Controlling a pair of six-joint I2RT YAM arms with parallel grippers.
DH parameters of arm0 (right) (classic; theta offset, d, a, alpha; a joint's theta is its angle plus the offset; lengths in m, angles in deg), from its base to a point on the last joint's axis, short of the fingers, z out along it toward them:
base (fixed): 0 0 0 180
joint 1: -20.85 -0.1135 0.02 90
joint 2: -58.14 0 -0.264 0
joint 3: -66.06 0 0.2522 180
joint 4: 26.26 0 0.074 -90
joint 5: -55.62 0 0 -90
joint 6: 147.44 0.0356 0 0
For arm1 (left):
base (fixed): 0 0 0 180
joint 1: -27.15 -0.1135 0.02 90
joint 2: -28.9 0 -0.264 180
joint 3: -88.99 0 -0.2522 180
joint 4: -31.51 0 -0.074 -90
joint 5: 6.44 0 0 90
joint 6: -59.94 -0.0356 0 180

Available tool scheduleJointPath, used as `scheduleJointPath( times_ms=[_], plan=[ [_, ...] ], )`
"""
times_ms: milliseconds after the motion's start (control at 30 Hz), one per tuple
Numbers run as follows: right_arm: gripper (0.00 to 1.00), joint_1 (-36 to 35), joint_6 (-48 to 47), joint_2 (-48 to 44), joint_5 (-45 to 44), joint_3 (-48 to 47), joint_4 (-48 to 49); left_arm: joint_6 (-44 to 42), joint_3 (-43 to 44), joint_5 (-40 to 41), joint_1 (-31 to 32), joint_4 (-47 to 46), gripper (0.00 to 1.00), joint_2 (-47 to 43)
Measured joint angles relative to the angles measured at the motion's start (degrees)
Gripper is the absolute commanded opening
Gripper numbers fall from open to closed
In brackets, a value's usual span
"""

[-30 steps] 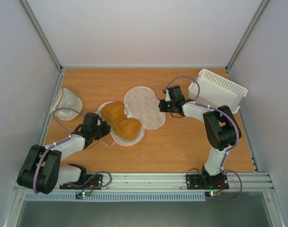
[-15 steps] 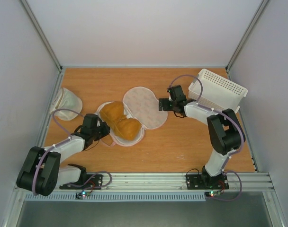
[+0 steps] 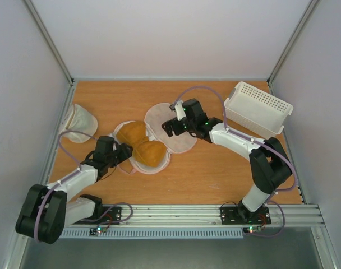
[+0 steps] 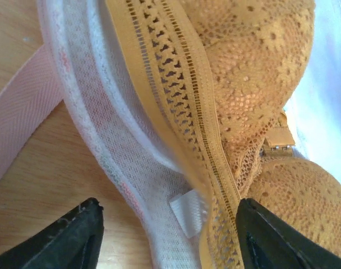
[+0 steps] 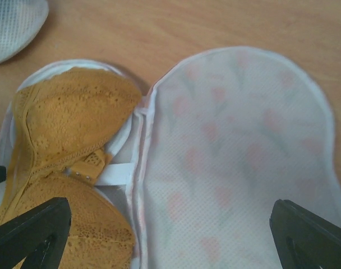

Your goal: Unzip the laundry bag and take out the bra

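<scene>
At the near left, my left gripper (image 3: 124, 152) stands partly open, empty, straddling the laundry bag (image 3: 183, 144) rim and the bra (image 3: 141, 143) lying in the unzipped half. Farther out, my right gripper (image 3: 169, 126) hangs wide open, empty, over the flap.

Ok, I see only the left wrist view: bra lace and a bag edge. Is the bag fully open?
Observer: Yes. One half of the bag lies flipped to the right, flat on the table.
Operator: Where is the right gripper?
Observer: The right gripper hangs open above that flipped half, holding nothing.
Operator: Is anything to the left of the bag?
Observer: A mesh sack lies apart from it, near the left wall.
</scene>
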Motion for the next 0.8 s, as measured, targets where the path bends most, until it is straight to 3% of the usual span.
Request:
scheduleJointPath(
  times_ms=[100,300,467,633,800],
  plan=[
    [0.99,-0.26,0.57,1.53,1.46,0.0,-0.22,0.57,0.15,0.22,0.0,2.38,0.85,-2.23],
    [0.98,-0.35,1.77,1.97,0.17,-0.24,-1.14,0.31,5.01,1.97,0.0,11.3,0.94,-5.27],
    [0.98,0.63,2.19,1.81,-3.06,-1.25,-3.23,-2.29,9.46,4.35,-0.15,16.28,0.97,-6.84],
    [0.98,6.45,2.43,1.7,-7.85,-4.37,-7.13,-12.55,10.78,8.98,-0.72,13.73,0.99,-6.91],
    [0.98,17.22,2.36,1.36,-14.47,-8.15,-10.05,-24.94,10.84,11.87,-0.98,3.8,0.99,-6.45]
  ],
)
